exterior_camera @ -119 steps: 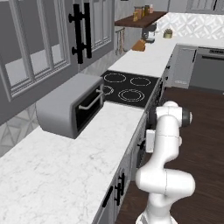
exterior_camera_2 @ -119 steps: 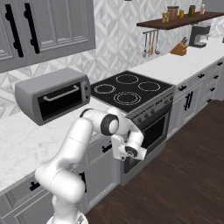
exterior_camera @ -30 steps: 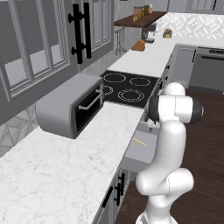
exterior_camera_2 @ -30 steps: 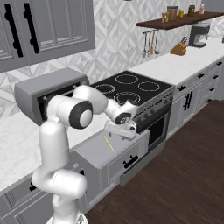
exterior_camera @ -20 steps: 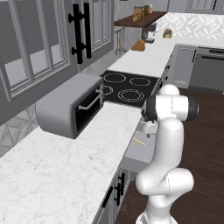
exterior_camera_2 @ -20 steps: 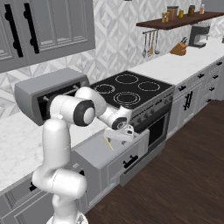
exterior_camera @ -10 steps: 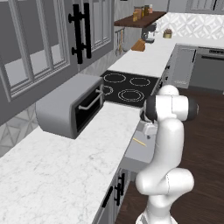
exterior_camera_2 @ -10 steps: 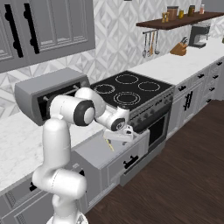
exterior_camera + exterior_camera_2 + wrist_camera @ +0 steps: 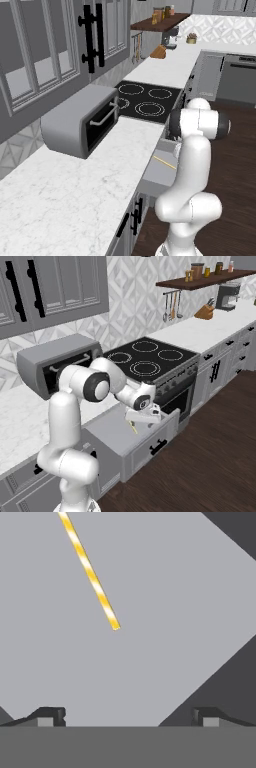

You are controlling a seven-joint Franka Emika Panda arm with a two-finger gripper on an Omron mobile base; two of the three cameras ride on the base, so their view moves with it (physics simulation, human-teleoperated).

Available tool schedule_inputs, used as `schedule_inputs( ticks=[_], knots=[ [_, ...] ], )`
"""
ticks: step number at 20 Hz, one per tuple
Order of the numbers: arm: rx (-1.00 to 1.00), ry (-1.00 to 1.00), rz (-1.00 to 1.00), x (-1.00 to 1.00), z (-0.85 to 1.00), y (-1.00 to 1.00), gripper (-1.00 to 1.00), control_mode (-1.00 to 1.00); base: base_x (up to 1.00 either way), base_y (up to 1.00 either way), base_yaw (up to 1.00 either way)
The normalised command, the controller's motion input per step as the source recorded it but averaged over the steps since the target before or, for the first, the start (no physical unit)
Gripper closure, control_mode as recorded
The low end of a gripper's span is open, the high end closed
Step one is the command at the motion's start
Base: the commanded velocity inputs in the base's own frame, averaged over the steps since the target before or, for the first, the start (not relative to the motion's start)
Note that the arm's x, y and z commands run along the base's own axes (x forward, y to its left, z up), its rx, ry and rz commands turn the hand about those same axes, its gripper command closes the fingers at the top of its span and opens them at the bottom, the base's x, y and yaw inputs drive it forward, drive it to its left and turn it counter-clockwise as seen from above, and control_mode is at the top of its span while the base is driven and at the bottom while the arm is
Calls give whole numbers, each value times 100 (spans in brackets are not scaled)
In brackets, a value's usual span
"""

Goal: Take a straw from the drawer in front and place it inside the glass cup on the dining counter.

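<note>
Grey cabinets and a white marble counter are surrounding us in a rendered kitchen, and we are looking down over a white robot arm at a pulled-out drawer. Nearest to us, in the hand view, the two dark fingertips are standing wide apart at the bottom edge, spread and pinching nothing, touching nothing we can make out. Just beyond them, the pale grey drawer floor is stretching away, and the straw is lying flat on it. Its near end is stopping short of the fingertips, roughly between them but ahead of them, and its long axis is running diagonally away toward the upper left of that view. We are judging that the hand needs to advance along that line and perhaps roll so its fingers straddle the stick crosswise. From the right base view, the hand is hovering low over the drawer, with the straw just below it. Farther off, a grey toaster oven and a black cooktop are sitting on the counter.
</note>
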Motion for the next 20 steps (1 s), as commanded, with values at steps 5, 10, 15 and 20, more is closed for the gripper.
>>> schedule_inputs(
  ticks=[5,10,15,20],
  knots=[
    [6,0,0,-93,-48,-71,-100,-100,0,0,0],
    [8,0,0,-95,-42,-73,-100,-100,0,0,0],
    [10,0,0,-91,-33,-67,-100,-100,0,0,0],
    [4,0,0,-29,-1,-12,-100,-100,0,0,0]
  ],
)
